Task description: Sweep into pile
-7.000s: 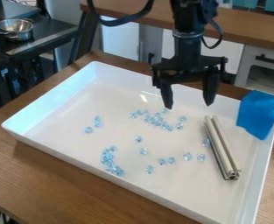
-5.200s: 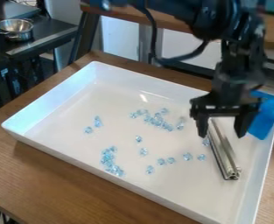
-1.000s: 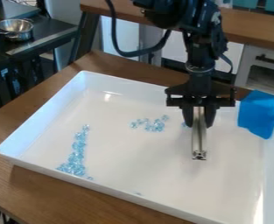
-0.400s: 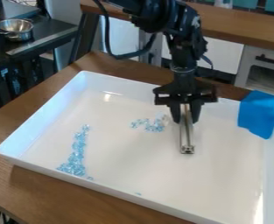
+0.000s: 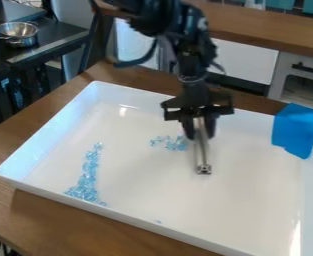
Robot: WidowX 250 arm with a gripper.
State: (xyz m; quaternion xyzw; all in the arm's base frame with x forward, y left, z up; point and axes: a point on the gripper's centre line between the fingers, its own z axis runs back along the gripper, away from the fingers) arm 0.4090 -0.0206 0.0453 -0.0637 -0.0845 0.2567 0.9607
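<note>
You see a glossy, smooth white tray (image 5: 155,225), plastic by its look, on a wood-grained table (image 5: 45,220); translucent, glassy beads (image 5: 85,182); a metallic bar (image 5: 201,155), perhaps aluminum; matt blue cloth (image 5: 297,129); and a shiny metal bowl (image 5: 17,33).
</note>
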